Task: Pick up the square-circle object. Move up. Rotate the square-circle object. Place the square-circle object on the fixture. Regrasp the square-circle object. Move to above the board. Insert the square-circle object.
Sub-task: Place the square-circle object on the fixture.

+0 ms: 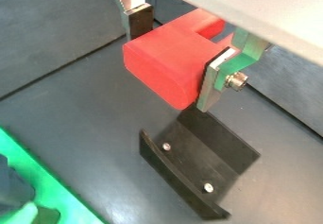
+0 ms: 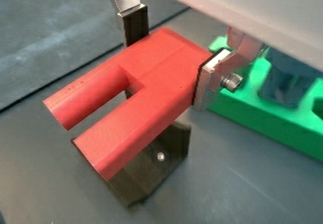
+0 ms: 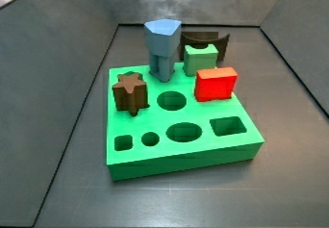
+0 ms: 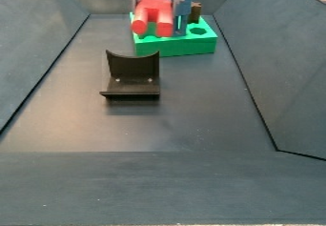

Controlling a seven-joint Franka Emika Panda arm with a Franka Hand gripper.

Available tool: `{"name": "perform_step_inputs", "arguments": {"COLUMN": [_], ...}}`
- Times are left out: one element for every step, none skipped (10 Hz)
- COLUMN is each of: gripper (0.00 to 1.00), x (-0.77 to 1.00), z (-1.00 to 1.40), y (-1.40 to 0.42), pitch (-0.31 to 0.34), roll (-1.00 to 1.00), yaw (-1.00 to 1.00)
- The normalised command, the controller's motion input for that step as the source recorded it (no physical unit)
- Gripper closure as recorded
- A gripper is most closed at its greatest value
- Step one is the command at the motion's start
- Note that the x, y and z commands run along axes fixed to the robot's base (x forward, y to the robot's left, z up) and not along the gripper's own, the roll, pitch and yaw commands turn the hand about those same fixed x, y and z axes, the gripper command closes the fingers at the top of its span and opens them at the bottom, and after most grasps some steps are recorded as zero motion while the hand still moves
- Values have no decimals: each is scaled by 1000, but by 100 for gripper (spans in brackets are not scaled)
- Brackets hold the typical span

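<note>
Gripper [image 1: 183, 53] hangs above the fixture [image 4: 130, 74], its 2 flat silver fingers [image 2: 221, 77] pinching a smooth matte red block [image 2: 120, 105] whose free end splits into 2 round prongs. The block is in the air, apart from the dark, screwed fixture plate [image 1: 195, 166] below. Nearby lies the green board [image 4: 192, 44] with shaped holes.

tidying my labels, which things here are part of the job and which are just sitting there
Job: red square-circle object, gripped in the hand, raised over the fixture; green board.

Just sitting, all on the board: red cube; blue-grey peg; dark brown star peg; green block.
</note>
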Motion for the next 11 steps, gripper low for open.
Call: {"name": "perform_step_inputs", "arguments": {"gripper": [100,100,100,100,100,100,100,100,100,100,100], "x": [744,687,594,508,441,375,310,221,155,114,72], "z": [167,120,31,11,7,-5,-11,-14,-16,-13,-10], "y": [126,124,74,56,55,52,49,48,48,47,50], "pitch": [113,118,123,134,141,146,147,151,156,157,101], "roll": [-1000,-1000,-1000,-1000,-1000,-1000,-1000,-1000,-1000,-993,-763], "yaw": [-53,-61,-68,-77,-87,-97,-111,-132,-153,-167,-163]}}
